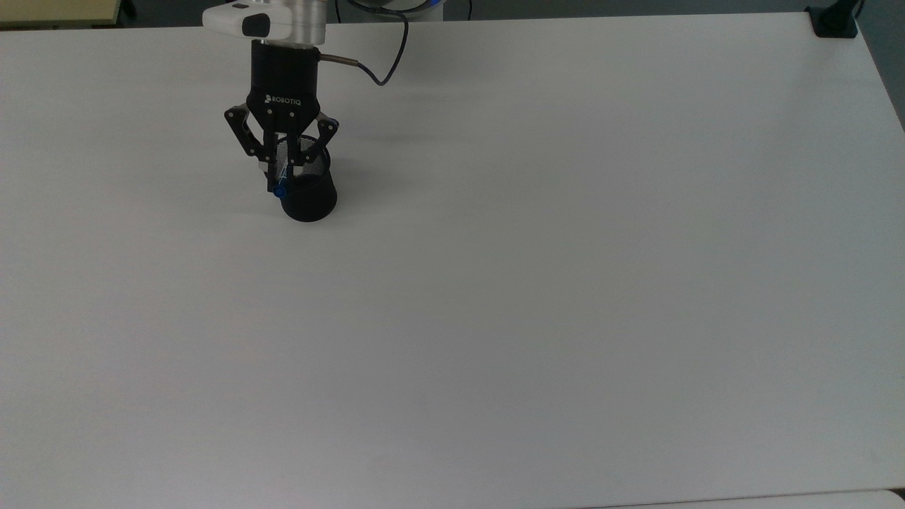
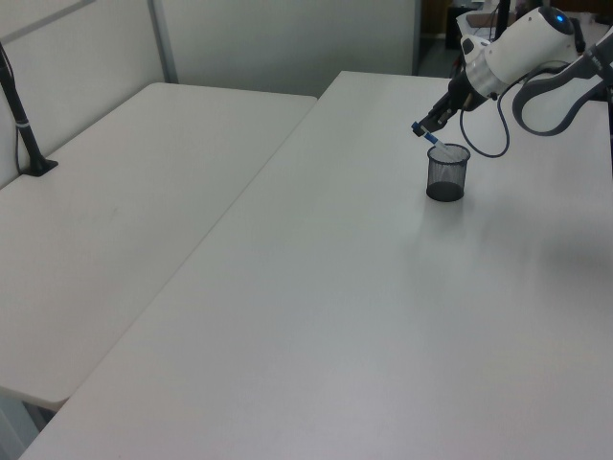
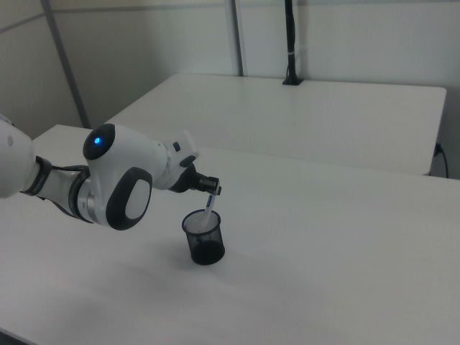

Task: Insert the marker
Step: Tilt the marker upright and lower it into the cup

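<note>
The marker (image 1: pixel 280 191) is white with a blue cap and stands tilted, its lower end inside the black mesh cup (image 1: pixel 309 198). My gripper (image 1: pixel 280 179) is shut on the marker's upper part, just above the cup's rim on the top view's left side. In the left view the marker (image 2: pixel 431 139) slants down from the gripper (image 2: pixel 422 126) into the cup (image 2: pixel 447 173). In the right view the white barrel (image 3: pixel 210 207) dips below the rim of the cup (image 3: pixel 203 237), under the gripper (image 3: pixel 214 190).
The cup stands on a wide white table (image 1: pixel 537 283). A black cable (image 1: pixel 385 67) loops off the wrist. A second white table (image 2: pixel 115 211) lies beside it, with a black clamp post (image 2: pixel 24 134) on it.
</note>
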`<state>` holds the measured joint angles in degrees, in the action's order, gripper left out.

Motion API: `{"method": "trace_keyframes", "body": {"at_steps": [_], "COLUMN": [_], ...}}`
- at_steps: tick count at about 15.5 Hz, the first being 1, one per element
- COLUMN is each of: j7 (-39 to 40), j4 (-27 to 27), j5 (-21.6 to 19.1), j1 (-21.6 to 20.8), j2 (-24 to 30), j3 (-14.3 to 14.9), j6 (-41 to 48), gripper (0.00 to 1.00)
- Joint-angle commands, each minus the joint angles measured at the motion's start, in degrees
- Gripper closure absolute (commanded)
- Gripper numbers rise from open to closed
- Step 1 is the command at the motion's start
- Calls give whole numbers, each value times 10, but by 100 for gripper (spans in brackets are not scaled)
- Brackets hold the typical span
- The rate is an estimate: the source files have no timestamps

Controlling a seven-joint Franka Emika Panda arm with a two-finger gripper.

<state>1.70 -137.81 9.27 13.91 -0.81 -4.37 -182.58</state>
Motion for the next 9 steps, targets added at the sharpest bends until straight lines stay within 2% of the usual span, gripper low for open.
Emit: {"method": "trace_keyframes", "body": {"at_steps": [1,7,9], "j7": [5,5,8], "j4": [-19,-25,-25], "j5": [10,10,10], "j1": [-6,-21,-20], "j2": [14,15,16], "j3": [4,3,3], "j6": [1,2,2], "gripper": [100,100,96]}}
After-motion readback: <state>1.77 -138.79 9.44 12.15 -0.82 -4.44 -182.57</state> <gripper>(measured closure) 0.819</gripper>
